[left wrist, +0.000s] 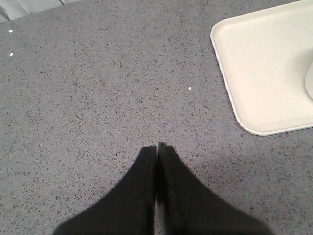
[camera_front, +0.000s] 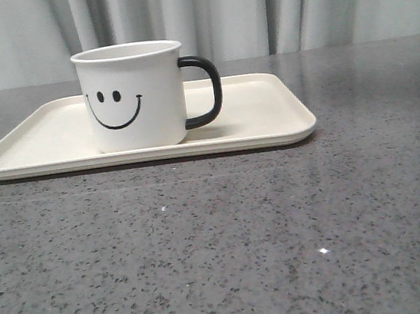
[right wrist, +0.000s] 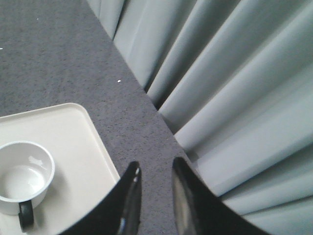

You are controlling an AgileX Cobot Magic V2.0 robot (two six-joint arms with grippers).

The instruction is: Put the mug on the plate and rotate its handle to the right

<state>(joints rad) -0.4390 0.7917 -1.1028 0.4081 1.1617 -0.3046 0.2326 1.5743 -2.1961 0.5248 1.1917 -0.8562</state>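
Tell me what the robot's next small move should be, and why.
Probably none beyond keeping both arms clear: the mug already stands on the plate with its handle pointing right, the left gripper is shut over bare table, and the right gripper holds nothing.

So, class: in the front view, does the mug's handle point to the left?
No, the black handle sticks out on the right of the mug.

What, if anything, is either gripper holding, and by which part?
Nothing. The left gripper is shut on nothing; the right gripper is open and empty. The mug stands free on the plate.
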